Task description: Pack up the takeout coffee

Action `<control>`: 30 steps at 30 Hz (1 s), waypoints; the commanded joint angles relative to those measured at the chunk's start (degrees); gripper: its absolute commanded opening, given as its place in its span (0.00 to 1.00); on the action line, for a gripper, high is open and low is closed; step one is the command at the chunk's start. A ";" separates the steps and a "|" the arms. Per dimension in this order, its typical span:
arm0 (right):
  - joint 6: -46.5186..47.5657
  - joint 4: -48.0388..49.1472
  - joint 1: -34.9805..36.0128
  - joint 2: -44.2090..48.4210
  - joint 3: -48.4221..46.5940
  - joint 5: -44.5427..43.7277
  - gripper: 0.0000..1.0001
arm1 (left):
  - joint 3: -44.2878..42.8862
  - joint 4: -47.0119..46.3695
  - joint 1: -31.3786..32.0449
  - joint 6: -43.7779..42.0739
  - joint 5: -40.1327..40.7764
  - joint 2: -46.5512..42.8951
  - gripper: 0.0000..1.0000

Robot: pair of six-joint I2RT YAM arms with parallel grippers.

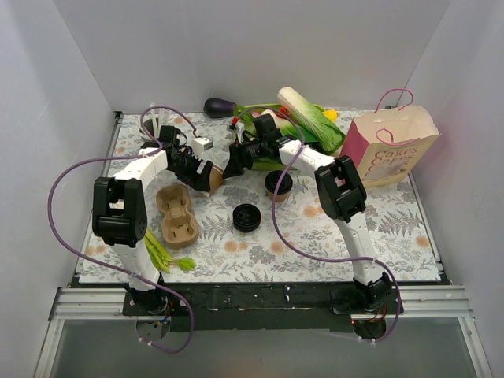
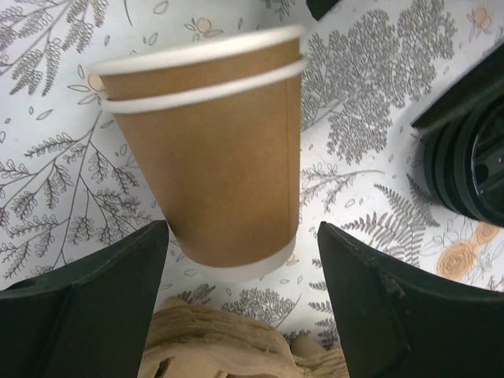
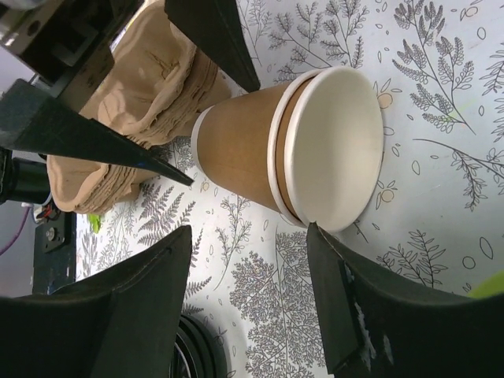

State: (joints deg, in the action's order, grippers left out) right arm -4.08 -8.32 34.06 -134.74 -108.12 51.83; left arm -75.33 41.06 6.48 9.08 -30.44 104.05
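Spread black jaws of the left gripper (image 2: 242,228) are straddling the base of two nested tan cups (image 2: 213,157), which are lying lidless on their side on the table (image 2: 378,118) just beyond the pulp tray (image 2: 213,346), with a gap showing. Further right, the right gripper (image 3: 248,230) is facing their open rim, jaws also spread, pinching nothing. Any off-centre squeeze is likely risking the round stack rolling aside or crumpling.

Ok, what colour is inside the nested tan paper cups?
Pale cream inside the nested tan paper cups; clearest in right wrist view.
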 commanded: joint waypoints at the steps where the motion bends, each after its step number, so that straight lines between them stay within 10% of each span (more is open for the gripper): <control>1: -1.02 3.13 -0.58 -0.09 -2.45 0.64 0.69 | 0.80 -4.75 -0.33 3.57 -0.15 1.15 0.77; 30: 4.52 -2.23 -1.46 2.29 -1.05 6.08 0.52 | 5.72 0.34 -0.77 -12.33 -11.14 -5.96 0.56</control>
State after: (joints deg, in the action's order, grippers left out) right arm 0.84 -10.48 33.06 -134.74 -108.97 54.50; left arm -70.11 41.71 6.00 -0.99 -38.68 102.19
